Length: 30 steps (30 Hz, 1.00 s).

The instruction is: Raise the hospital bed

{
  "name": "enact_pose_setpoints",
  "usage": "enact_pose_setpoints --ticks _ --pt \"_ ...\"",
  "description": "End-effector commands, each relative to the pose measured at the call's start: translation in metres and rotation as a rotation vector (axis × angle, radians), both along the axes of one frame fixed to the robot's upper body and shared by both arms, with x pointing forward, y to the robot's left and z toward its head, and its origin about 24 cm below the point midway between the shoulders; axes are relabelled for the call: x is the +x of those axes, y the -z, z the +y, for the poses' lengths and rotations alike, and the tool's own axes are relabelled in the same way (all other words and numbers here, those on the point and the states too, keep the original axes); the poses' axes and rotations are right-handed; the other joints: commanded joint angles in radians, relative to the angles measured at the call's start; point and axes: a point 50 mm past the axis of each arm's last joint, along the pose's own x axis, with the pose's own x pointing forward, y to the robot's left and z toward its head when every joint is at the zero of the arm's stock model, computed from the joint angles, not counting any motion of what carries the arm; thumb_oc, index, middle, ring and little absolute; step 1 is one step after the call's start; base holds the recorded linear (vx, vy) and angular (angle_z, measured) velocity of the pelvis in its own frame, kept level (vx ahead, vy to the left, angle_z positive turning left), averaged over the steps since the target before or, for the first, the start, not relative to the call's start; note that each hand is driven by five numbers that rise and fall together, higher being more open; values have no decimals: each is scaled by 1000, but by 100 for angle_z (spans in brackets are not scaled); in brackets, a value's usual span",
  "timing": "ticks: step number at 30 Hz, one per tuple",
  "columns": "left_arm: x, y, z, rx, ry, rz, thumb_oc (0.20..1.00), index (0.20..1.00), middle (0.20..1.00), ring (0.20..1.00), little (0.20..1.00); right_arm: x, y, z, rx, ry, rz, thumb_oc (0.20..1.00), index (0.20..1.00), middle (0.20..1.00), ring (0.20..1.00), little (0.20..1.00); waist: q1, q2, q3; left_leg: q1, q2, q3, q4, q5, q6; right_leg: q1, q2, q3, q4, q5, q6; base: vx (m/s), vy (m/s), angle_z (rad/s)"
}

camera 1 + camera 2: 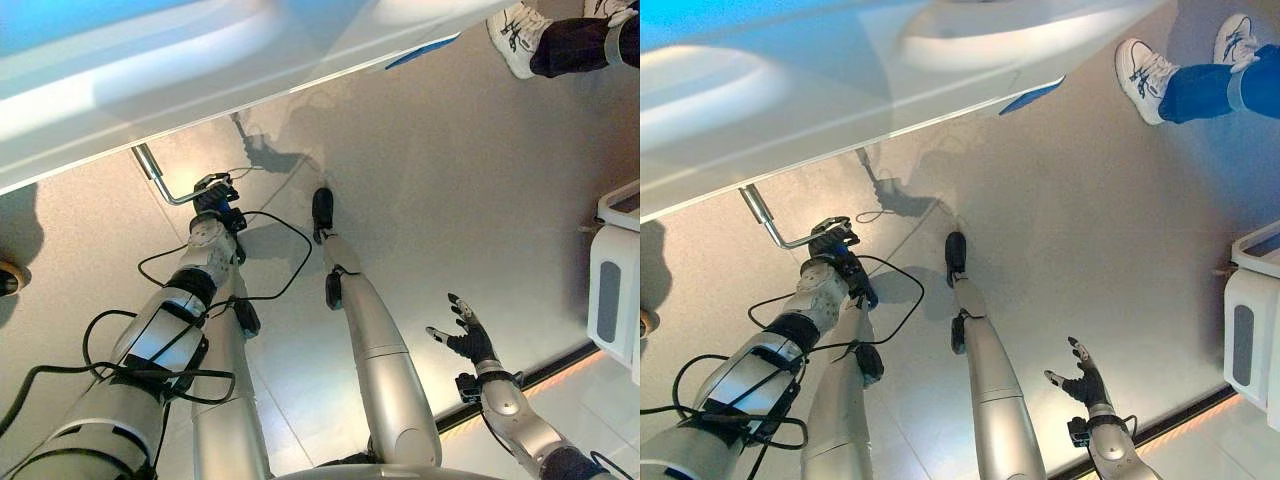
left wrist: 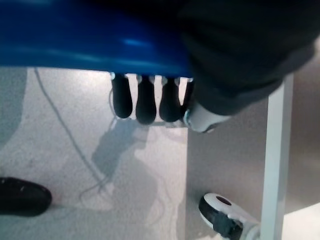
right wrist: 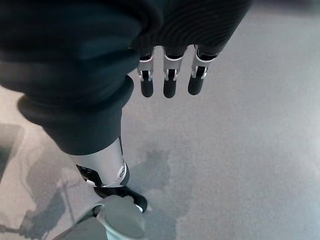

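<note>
The hospital bed's white end board (image 1: 200, 90) spans the top of the eye views. A bent metal crank (image 1: 160, 182) sticks out from under it toward me. My left hand (image 1: 214, 203) is at the crank's end, shut on its blue handle (image 2: 90, 47); the dark-tipped fingers (image 2: 145, 102) curl over the handle in the left wrist view. My right hand (image 1: 468, 336) hangs low at the right, away from the bed, over bare floor. It is open, with its fingers (image 3: 167, 85) straight and nothing in it.
A person's white shoes and dark trouser legs (image 1: 540, 40) stand at the top right. A white cabinet (image 1: 615, 290) sits at the right edge. A dark strip (image 1: 545, 372) runs across the floor by it. A white bed leg (image 2: 275, 160) and a castor (image 2: 225, 220) stand close to my left hand.
</note>
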Motion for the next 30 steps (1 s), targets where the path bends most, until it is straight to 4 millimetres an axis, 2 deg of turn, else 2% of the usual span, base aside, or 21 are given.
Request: enact_pose_setpoints --ticks 1,2,9,19,23,26,27,30 --pt "2 -37 26 46 -85 -109 200 200 200 200 200 -6 2 -1 -15 -17 9 1000 1000 1000 1000 1000 30 -49 -18 -20 -34 -2 55 -90 4 38 -19 -35 -32 10 68 -10 22 12" --pt "0 -33 31 59 -92 -91 200 200 200 200 200 -6 4 1 -5 -19 16 1000 1000 1000 1000 1000 40 -58 -18 -12 -38 -13 46 -86 5 56 -23 -53 -38 9 72 -19 38 11" --pt "-6 -26 45 82 -123 -55 200 200 200 200 200 -8 12 7 9 -32 49 1000 1000 1000 1000 1000 58 -74 -18 17 -51 -36 33 -79 7 112 -29 -83 -56 10 79 -12 38 9" --pt "-7 -20 44 119 -109 -31 200 200 200 200 200 -13 22 11 31 -34 98 1000 1000 1000 1000 1000 78 -93 -18 62 -55 -62 45 -85 15 176 -32 -104 -52 1 79 -4 20 8" --pt "-8 -18 45 121 -110 -23 278 278 278 278 278 -14 23 12 35 -41 106 1000 1000 1000 1000 1000 81 -99 -18 77 -57 -59 53 -91 18 193 -29 -103 -52 1 77 -3 9 0" --pt "-9 -17 47 124 -119 -13 580 580 580 580 580 -15 23 13 40 -43 106 1000 1000 1000 1000 1000 81 -106 -18 96 -57 -60 54 -96 19 210 -27 -103 -52 -3 76 0 0 0" --pt "-9 -17 47 131 -118 -10 1000 1000 1000 1000 1000 -14 22 13 39 -44 105 1000 1000 1000 1000 1000 82 -107 -18 100 -59 -61 54 -96 20 216 -25 -101 -54 -4 74 0 0 0" --pt "-9 -15 47 136 -113 -2 1000 1000 1000 1000 1000 -14 22 12 40 -44 104 1000 1000 1000 1000 1000 83 -106 -18 108 -61 -59 57 -99 21 222 -27 -100 -52 -5 73 0 0 0"
